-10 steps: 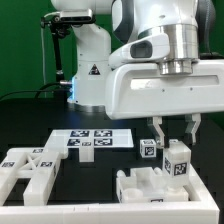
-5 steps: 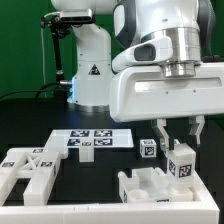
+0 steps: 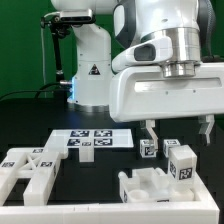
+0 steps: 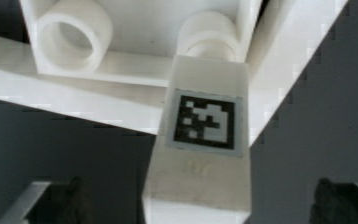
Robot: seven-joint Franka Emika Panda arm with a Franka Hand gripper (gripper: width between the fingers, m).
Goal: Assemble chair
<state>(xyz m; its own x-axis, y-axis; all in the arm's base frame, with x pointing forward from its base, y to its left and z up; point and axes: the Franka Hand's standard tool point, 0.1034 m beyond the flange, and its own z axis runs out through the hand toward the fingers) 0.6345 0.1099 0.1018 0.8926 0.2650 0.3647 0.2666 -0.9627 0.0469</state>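
Note:
A white cube-ended post [image 3: 180,164] with a square tag stands upright in a white slotted block [image 3: 145,187] at the exterior view's lower right. My gripper [image 3: 178,136] hangs just above the post, open, with one finger on each side and neither touching it. In the wrist view the post [image 4: 202,115] runs down into the block's socket [image 4: 140,50], and the dark fingertips [image 4: 51,200] stand far apart beside it. A second cube-ended piece [image 3: 149,149] stands just behind the block. A larger white chair piece [image 3: 30,168] lies at the lower left.
The marker board [image 3: 92,140] lies flat on the black table behind the parts. The robot's base [image 3: 88,65] and a dark stand [image 3: 58,50] rise at the back.
The fingers have spread apart and let go of the post, which stays standing in the block. The gripper has stayed at about the same height.

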